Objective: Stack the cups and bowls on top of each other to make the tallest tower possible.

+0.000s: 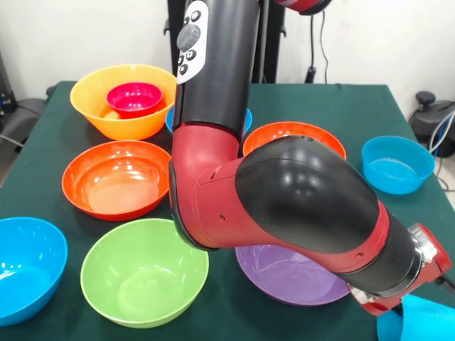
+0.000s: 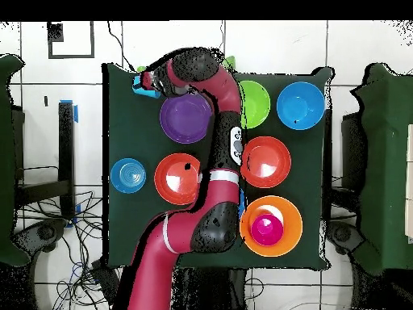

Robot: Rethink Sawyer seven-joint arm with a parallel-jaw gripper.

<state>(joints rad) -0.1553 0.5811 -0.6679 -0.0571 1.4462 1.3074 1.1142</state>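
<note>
My arm crosses the table, and the gripper [image 1: 389, 314] is at the near right corner, at the top left in the overhead view [image 2: 148, 81]. A light-blue plastic piece [image 1: 421, 321] sits right at the gripper, also in the overhead view [image 2: 145, 91]. It is cut off by the frame edge, so I cannot tell if it is the tumbler or the small bowl, or whether it is held. The small magenta bowl [image 1: 134, 98] sits inside the large yellow-orange bowl [image 1: 121, 114]. The purple bowl [image 1: 284, 278] lies under my forearm.
Two red-orange bowls [image 1: 116, 177] [image 1: 295, 132], a lime green bowl [image 1: 142, 273] and blue bowls [image 1: 25, 266] [image 1: 397, 165] stand apart on the green table [image 1: 334, 106]. Another blue rim [image 1: 246, 122] shows behind the arm.
</note>
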